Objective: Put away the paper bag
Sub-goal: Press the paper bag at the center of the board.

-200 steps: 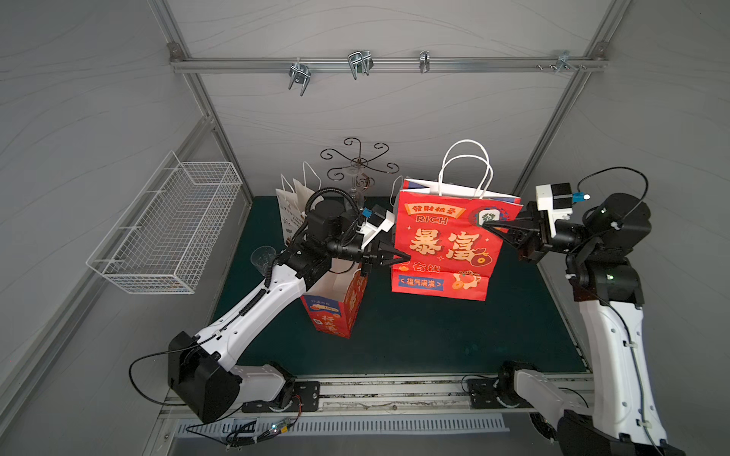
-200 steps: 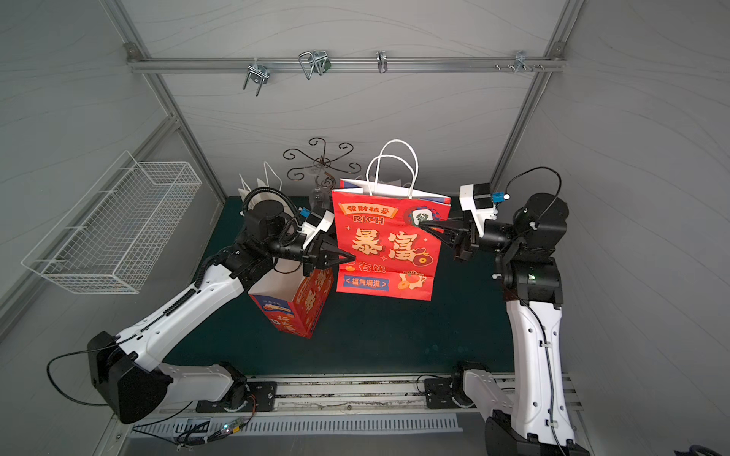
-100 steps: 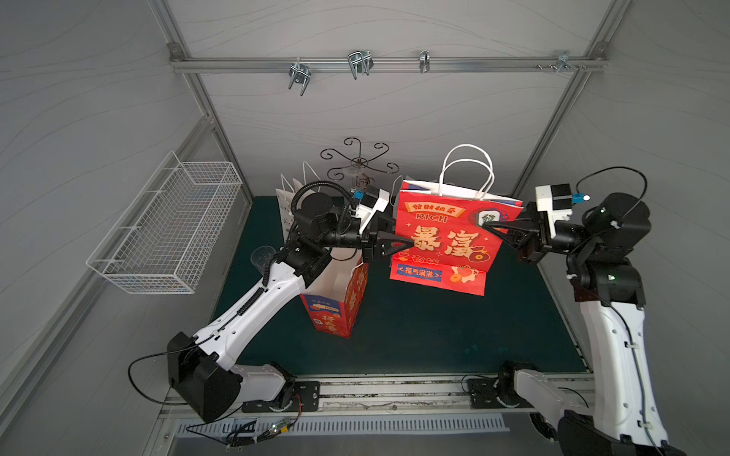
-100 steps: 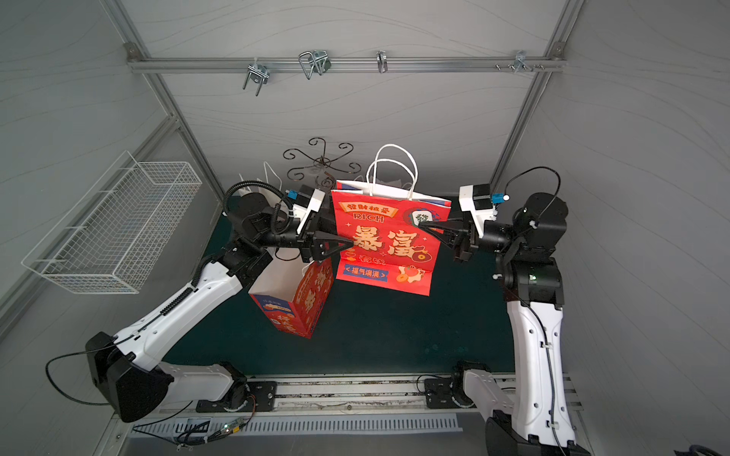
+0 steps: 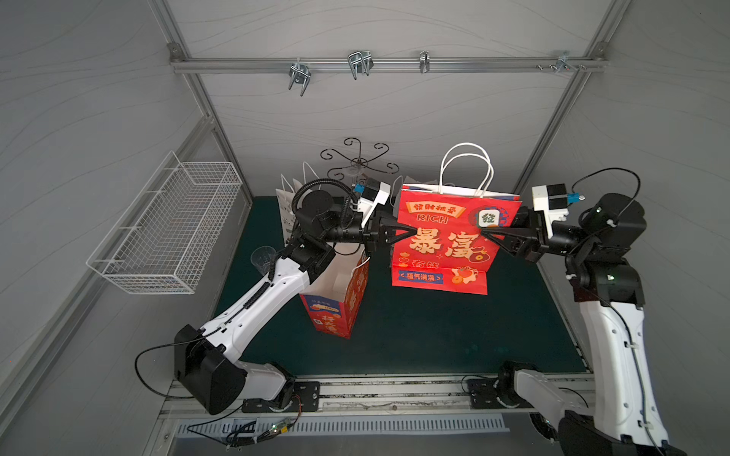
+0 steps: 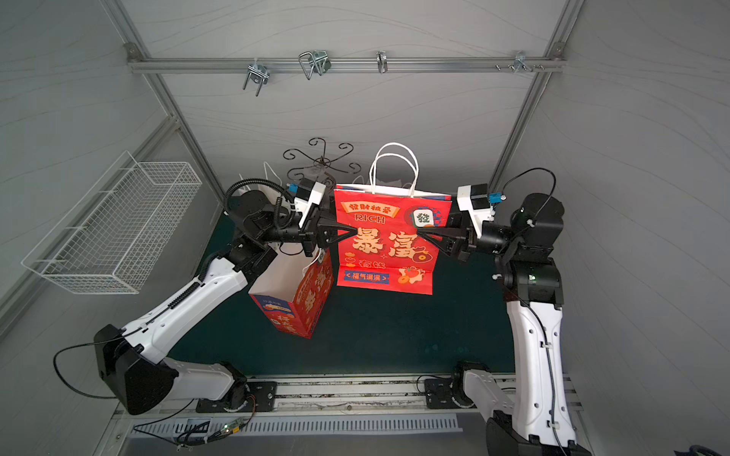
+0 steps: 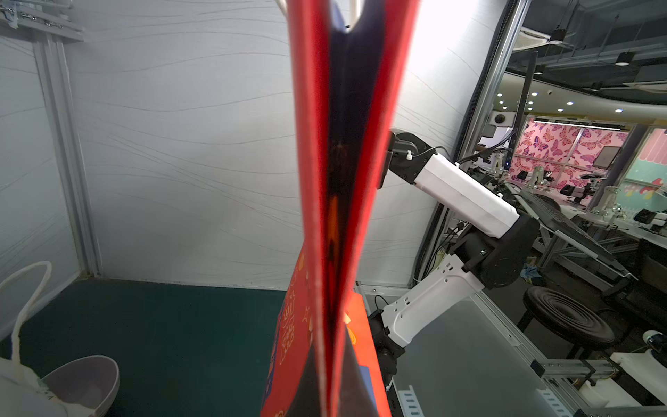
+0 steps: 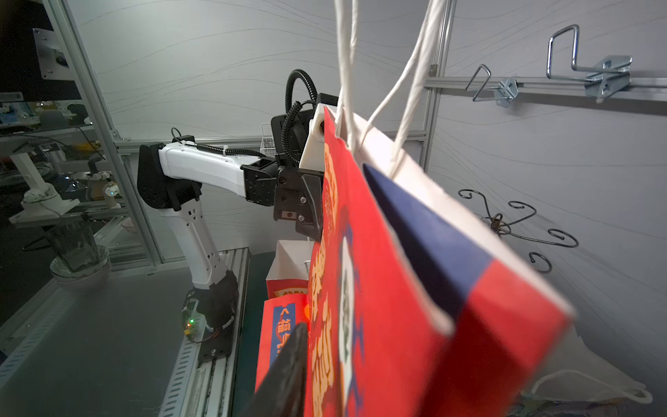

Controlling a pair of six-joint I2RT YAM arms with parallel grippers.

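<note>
Raised paper bag [image 5: 442,244] hangs beside small bag [image 5: 343,300].

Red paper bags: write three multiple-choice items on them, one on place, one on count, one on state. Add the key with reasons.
1. Where is the big red bag?
A) in the wire basket
B) between the left gripper and the right gripper
C) hanging on a wall hook

2. How many red bags are in view?
A) one
B) two
C) four

3. How does the small red bag stand?
A) folded flat
B) upside down
C) upright, mouth open

Key:
1 B, in both top views each gripper's tip lies at one side of the bag.
2 B, only the big one and the small one beside it are red.
3 C, its white inside shows from above.
</note>
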